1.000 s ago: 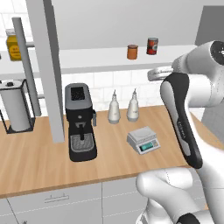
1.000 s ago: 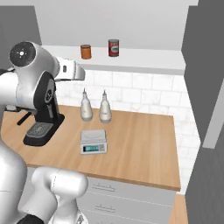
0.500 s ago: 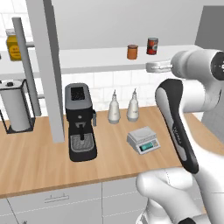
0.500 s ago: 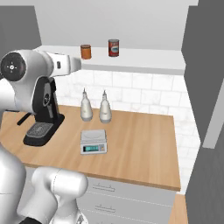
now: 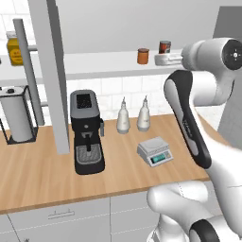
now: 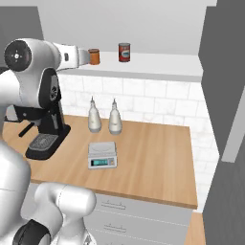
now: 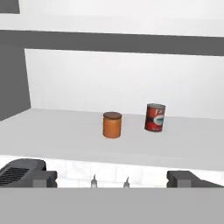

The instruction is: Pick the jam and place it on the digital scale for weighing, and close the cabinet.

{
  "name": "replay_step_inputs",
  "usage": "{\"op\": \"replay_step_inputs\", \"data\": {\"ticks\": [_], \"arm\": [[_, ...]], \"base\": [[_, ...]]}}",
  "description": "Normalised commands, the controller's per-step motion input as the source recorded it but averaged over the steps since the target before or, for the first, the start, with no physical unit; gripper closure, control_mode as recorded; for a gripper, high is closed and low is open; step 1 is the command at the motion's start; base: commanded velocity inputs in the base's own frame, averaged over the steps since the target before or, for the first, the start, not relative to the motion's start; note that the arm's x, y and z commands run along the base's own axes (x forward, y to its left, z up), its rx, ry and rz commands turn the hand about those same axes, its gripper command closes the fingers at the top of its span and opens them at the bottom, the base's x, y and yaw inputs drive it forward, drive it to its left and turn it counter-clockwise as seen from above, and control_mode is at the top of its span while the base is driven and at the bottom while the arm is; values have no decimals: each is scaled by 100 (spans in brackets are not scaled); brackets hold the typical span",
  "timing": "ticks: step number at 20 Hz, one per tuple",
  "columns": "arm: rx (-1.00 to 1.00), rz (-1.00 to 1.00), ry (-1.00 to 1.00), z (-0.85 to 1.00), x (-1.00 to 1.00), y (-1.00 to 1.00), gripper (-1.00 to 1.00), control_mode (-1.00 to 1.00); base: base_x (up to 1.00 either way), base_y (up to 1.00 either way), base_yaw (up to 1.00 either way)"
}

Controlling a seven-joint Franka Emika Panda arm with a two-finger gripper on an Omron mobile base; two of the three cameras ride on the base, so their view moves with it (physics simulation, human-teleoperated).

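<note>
**Arm up at the shelf, jam not grabbed yet**

So the gripper (image 7: 111, 178) is raised to shelf height with its fingers spread wide apart and nothing between them. The jam (image 7: 112, 125) sits upright on the white shelf (image 7: 52, 131) inside the open cabinet (image 5: 52, 75), straight ahead of the hand and a little way off, not touching it. A red labelled can (image 7: 155, 117) stands just right of the jam and slightly farther back.

Down on the wooden counter (image 6: 153, 153), the digital scale (image 6: 102, 154) sits bare, display facing the near edge. Two white bottles (image 6: 104, 116) stand side by side behind it against the tiled wall, and a black coffee machine (image 5: 86, 132) is off to the left. Farther left there's a paper towel roll (image 5: 16, 118) in a black holder, with a yellow jar (image 5: 15, 48) on a shelf above it.
</note>
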Motion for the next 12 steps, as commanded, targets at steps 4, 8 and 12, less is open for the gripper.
{"op": "replay_step_inputs", "data": {"ticks": [4,8,12], "arm": [[-1,0,9,-3,48,0,-100,-100],[0,0,0,-11,49,0,-100,-100],[0,0,0,-9,45,0,-100,-100]], "base": [[0,0,0],[0,0,0],[0,0,0]]}}
